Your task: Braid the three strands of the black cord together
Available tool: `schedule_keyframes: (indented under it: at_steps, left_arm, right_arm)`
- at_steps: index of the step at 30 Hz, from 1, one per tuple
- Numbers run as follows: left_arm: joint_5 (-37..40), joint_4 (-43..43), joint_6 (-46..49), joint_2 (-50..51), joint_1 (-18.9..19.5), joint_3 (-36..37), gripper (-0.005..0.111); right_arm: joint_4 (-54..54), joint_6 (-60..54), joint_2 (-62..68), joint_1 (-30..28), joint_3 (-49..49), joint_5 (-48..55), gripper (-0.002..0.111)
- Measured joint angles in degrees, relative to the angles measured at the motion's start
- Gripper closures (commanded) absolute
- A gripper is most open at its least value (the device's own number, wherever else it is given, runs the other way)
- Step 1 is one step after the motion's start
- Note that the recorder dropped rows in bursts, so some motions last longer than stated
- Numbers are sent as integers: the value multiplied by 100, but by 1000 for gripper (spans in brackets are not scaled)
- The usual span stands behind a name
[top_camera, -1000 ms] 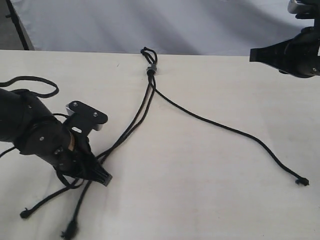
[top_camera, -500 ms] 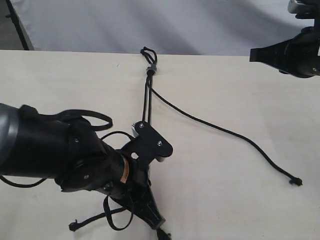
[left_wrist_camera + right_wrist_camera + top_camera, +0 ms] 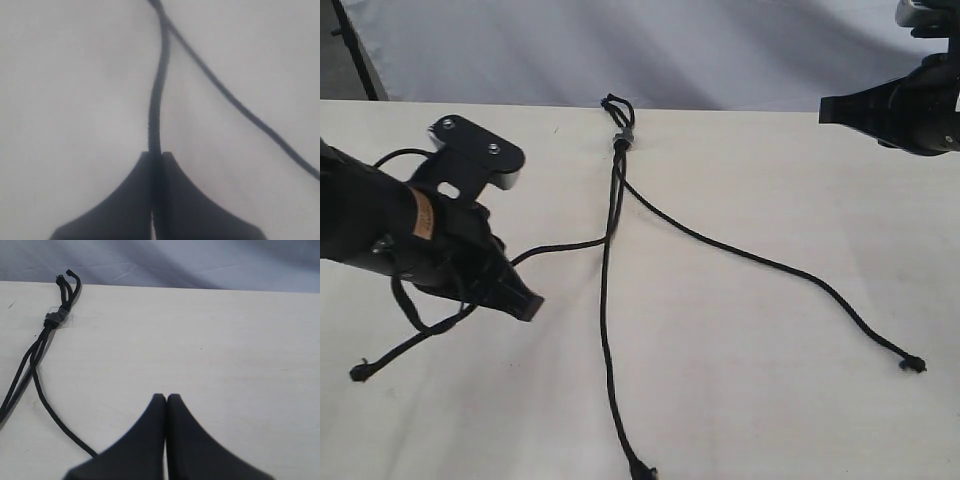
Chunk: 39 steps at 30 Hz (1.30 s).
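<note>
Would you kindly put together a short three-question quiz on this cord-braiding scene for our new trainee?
1. True or false: the right gripper is holding a strand.
2. Which strand is the left gripper shut on? A. the left strand; B. the middle one; C. the right one.
3. Fill in: the three strands meet at a small ___ near the far edge of the table.

Key: 1. False: the right gripper is shut on nothing. 2. A. 3. clip.
</note>
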Motion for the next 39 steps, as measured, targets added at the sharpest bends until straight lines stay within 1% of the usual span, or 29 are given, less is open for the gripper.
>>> schedule_keyframes:
  at_steps: [2,5,8,10,14,16,26,32,33,34,36,37,39]
  left_arm:
    - [0,12,0,-26,315,183,106]
    - [-333,12,0,-26,788,533,106]
    - [-829,12,-16,-26,1147,921,106]
    - [-1172,12,-25,-35,1275,1137,106]
    - [-1793,12,-25,-35,1333,1489,106]
    - [-1927,12,-25,-35,1342,1579,106]
    - [-1967,12,-146,-35,1342,1589,106]
    - [-1976,22,-197,428,1342,1589,106]
    - [-1992,22,-214,535,1342,1589,104]
    - [-2003,22,-222,618,1342,1589,99]
    - [-2016,22,-264,801,1342,1589,87]
    - [-2027,22,-275,860,1342,1589,76]
    - [-2027,22,-329,958,1342,1579,62]
  right_arm:
    - [0,0,0,0,0,0,108]
    - [0,0,0,0,0,0,108]
    - [0,0,0,0,0,0,108]
    - [0,0,0,0,0,-10,108]
    - [0,0,0,0,0,-10,108]
    - [0,0,0,0,0,-10,108]
    - [0,0,0,0,0,-10,108]
    - [0,0,0,0,0,-10,108]
    - [0,0,0,0,0,-10,108]
    - [0,0,0,0,0,-10,108]
    - [0,0,0,0,0,-10,108]
    - [0,0,0,0,0,-10,108]
    - [0,0,0,0,0,-21,108]
